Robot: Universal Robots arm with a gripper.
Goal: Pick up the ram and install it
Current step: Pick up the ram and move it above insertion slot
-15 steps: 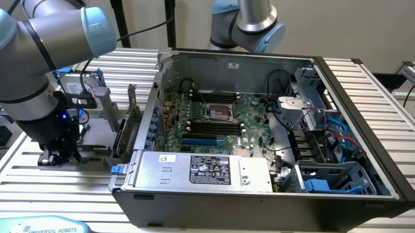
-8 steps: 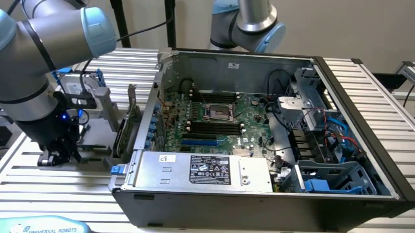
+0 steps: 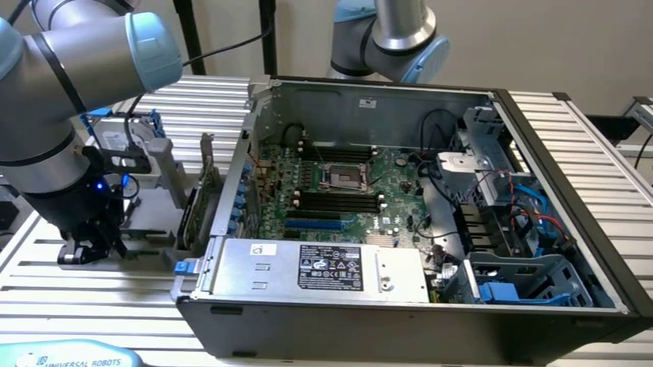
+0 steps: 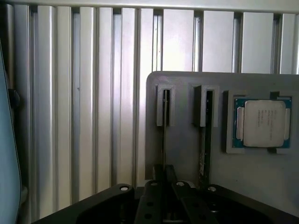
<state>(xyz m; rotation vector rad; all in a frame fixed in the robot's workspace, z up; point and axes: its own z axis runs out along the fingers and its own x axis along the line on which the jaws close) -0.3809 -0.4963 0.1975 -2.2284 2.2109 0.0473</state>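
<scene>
Nearest the lens in the wrist view is the black body of the gripper (image 4: 164, 170). Its fingers (image 4: 159, 173) are drawn in close on either side of a thin dark edge. That edge is the ram (image 4: 165, 126), standing on its long side in a narrow slot of a grey holder (image 4: 184, 140). The fingers look clenched on the stick's near end. The stick is still seated in its slot, not lifted.

A second stick (image 4: 205, 135) stands in the neighbouring slot, just beside the first. Beyond it a processor chip (image 4: 261, 122) lies flat in its own recess. The holder rests on a ribbed aluminium table (image 4: 93, 116).

At the exterior view's lower left, the gripper (image 3: 87, 246) is down at the holder, under the bulky grey arm (image 3: 41, 115). An upright green expansion card (image 3: 202, 195) stands between it and the open computer case (image 3: 357, 325). Inside the case, the black memory slots (image 3: 332, 202) lie on the motherboard (image 3: 393, 180), well apart from the gripper.

The grip seems to sit towards one end of the stick rather than its middle, and I judge that the main hazard. An end-heavy hold could let the board pivot between the pads. It could then drag against the holder's slot wall, jam there or tug the holder along the table. The second stick is close enough that a sideways drift might catch it. A tilted board would also meet a memory slot askew, and pressing it then could bend it or miss the latches. The expansion card and the case wall lie on the direct line to the motherboard, so a low path risks a knock.
</scene>
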